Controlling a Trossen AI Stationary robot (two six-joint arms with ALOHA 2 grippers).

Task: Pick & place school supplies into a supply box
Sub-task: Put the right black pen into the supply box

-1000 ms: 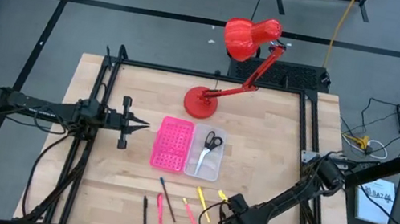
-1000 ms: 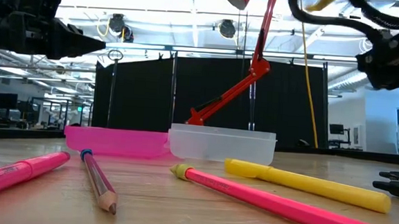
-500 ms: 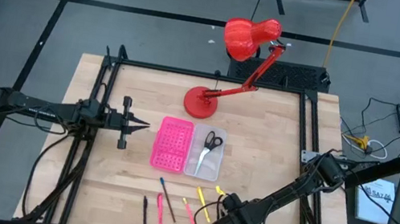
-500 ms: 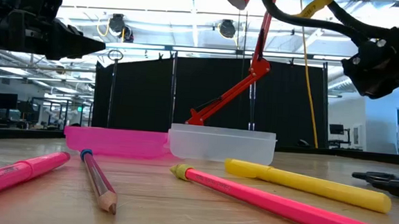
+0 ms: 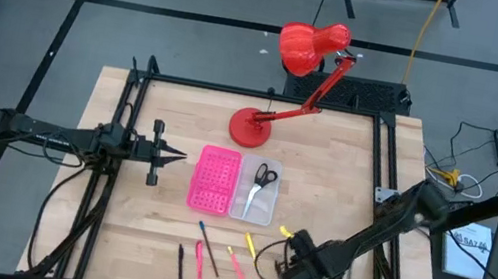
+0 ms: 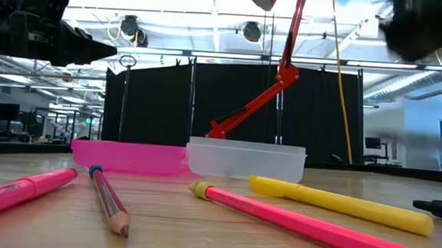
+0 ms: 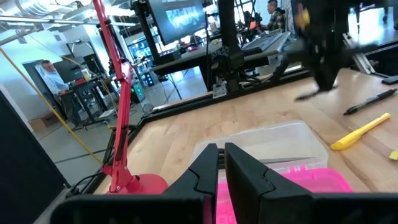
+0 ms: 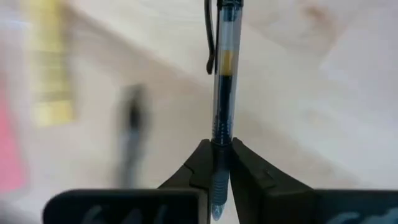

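Pen, clear-barrelled, no readable writing | right gripper clamped on it | left gripper nearly closed, empty

Both arms are matte black, built of slim tubular links and blocky joints, with black cables looping beside them. The left hand tapers to two narrow black fingers. The right hand has the same wedge-shaped dark fingers.
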